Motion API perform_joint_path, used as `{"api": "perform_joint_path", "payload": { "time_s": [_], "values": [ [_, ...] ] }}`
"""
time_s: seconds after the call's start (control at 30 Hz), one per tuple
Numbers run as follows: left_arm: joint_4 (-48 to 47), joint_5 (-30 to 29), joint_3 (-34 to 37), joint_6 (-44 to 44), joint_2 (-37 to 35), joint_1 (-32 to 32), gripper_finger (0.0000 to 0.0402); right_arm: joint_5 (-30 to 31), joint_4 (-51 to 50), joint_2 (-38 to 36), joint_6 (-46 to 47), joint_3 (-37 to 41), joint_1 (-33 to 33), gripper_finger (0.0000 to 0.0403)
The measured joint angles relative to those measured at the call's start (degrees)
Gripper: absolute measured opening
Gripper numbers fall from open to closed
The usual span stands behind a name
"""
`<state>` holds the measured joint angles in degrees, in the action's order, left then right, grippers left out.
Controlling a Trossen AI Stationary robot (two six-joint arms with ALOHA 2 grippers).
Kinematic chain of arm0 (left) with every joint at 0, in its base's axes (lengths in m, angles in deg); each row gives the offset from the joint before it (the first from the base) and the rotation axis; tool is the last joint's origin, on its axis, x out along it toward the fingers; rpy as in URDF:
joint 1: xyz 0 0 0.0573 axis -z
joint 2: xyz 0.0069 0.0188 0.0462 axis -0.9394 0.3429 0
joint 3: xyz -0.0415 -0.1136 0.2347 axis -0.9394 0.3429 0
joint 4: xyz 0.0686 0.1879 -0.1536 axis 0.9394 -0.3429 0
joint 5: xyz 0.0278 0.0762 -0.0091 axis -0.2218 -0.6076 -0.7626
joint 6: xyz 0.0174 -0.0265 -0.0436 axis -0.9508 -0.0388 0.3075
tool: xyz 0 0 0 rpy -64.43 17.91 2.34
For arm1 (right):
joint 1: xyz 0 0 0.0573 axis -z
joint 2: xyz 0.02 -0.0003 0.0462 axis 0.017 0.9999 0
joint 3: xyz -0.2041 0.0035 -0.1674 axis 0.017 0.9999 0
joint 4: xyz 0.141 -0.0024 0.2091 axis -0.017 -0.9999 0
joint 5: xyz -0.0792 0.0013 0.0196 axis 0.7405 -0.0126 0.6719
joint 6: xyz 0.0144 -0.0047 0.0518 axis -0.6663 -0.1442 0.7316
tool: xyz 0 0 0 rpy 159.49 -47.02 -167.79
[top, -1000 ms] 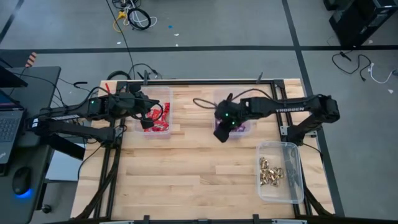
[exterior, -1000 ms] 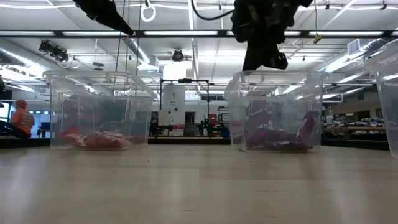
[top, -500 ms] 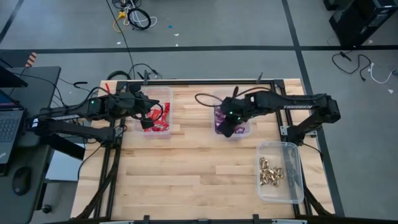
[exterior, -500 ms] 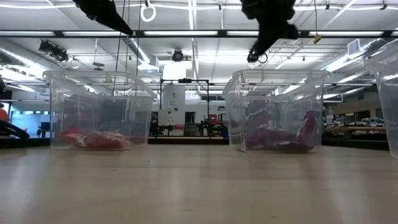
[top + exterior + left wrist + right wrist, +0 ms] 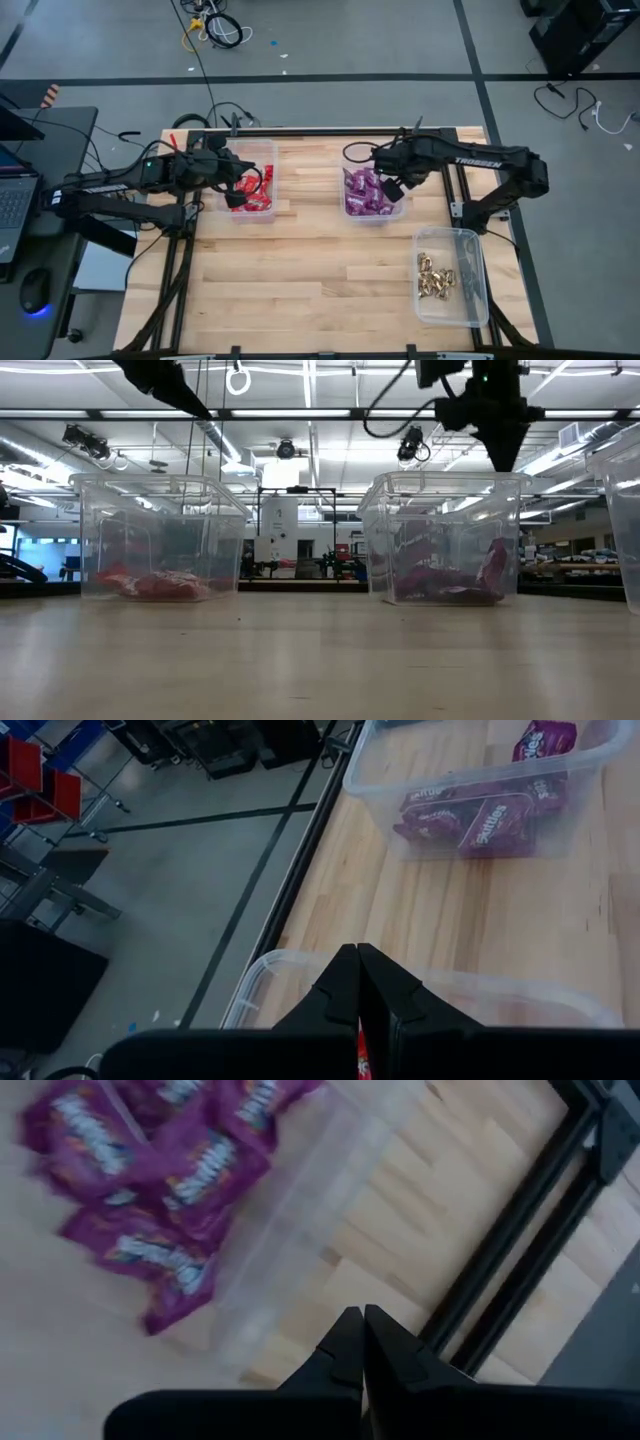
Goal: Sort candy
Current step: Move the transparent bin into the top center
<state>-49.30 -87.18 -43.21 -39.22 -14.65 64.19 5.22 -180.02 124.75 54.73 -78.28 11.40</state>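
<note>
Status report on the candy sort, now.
Left gripper shut, empty, over red candy bin. Right gripper shut, empty, beside purple candy bin. Gold candy binned. Nothing obstructing.

Table (image 5: 300, 270): pale wood planks, smooth, matt. Bins (image 5: 448, 285): clear glossy plastic. Purple packets (image 5: 480, 820): shiny film. Gold pieces (image 5: 433, 275): foil. Frame (image 5: 300, 130): black metal.

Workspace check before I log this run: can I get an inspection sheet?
Surface: wooden table, bare in the middle.
Job's things: red packets in the left bin, purple packets in the middle bin, gold pieces in the right bin.
Clutter: nothing seen loose on the table.
Grippers: left gripper shut above the red bin; right gripper shut above the purple bin, both empty.
Cables: cables on the floor.
Surroundings: laptop on a side desk.
</note>
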Motion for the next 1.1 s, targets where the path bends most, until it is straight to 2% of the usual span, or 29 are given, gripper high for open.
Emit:
{"api": "perform_joint_path", "payload": {
  "time_s": [0.13,0.43,0.7,1.1],
  "values": [
    [-0.3,0.0,0.0,0.2,0.0,0.0,0.0000,0.0,1.6,0.0,-0.7,3.6,2.4,0.0000],
    [-0.9,0.0,0.0,0.2,-0.1,0.0,0.0000,-5.1,11.2,0.0,-2.7,11.0,3.4,0.0000],
    [-1.2,0.1,0.0,0.2,-0.1,0.0,0.0000,-7.9,19.5,0.0,-3.1,11.3,2.4,0.0000],
    [-4.8,0.1,0.0,1.6,-0.1,0.0,0.0000,-6.9,27.4,1.6,-6.2,11.3,2.8,0.0000]
  ]
}}
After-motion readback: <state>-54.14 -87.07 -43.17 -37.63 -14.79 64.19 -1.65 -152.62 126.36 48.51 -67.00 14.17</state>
